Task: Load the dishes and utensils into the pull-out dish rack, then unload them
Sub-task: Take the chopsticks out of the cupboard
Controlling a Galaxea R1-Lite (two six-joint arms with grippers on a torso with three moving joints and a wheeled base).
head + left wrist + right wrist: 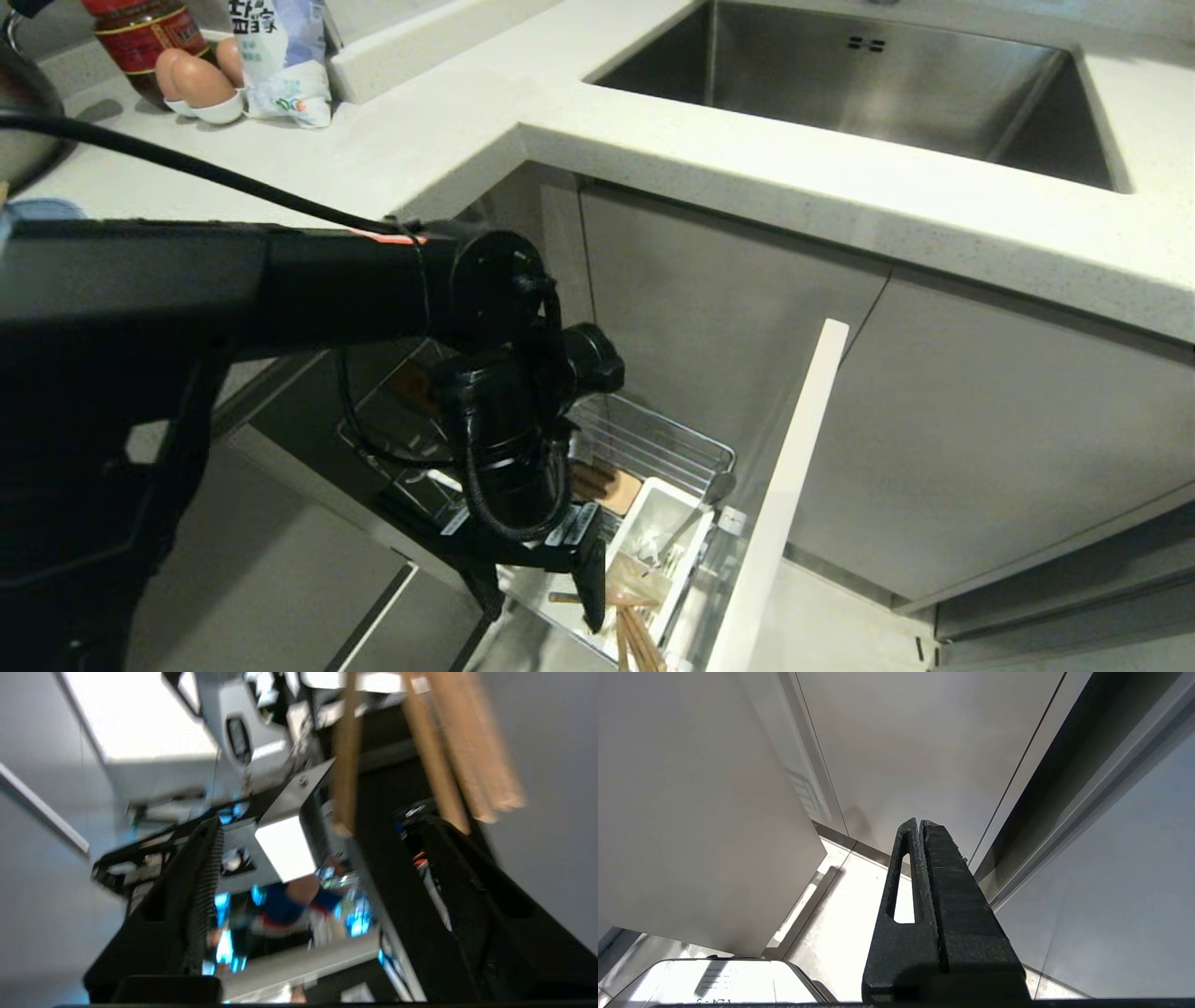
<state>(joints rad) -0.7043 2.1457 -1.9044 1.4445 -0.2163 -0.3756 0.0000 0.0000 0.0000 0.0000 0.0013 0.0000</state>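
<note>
Risk centred on the left claw (541,588), which hung over the near end of the pull-out dish rack (653,439) with its fingers spread wide and nothing between them. The chopsticks (635,639) stood in the white utensil caddy (658,523), leaning out toward 6 o'clock, just beside the claw's right finger at its 3 o'clock side. In my judgement, any sideways sweep on withdrawal could catch those protruding ends and tip the sticks out, or drag the caddy. The arm's cable loop also hung close to the wire basket and might snag there.

The chopsticks appeared as several thin light-wood sticks, bunched and splayed at their free ends. Silver cutlery (695,518) lay in the caddy's far compartment, toward 12 o'clock of the sticks. Plate and bowl could not be confirmed; the arm hid that part of the rack.

The right claw (922,826) was parked beside the cabinet fronts, fingers pressed together, holding nothing.
</note>
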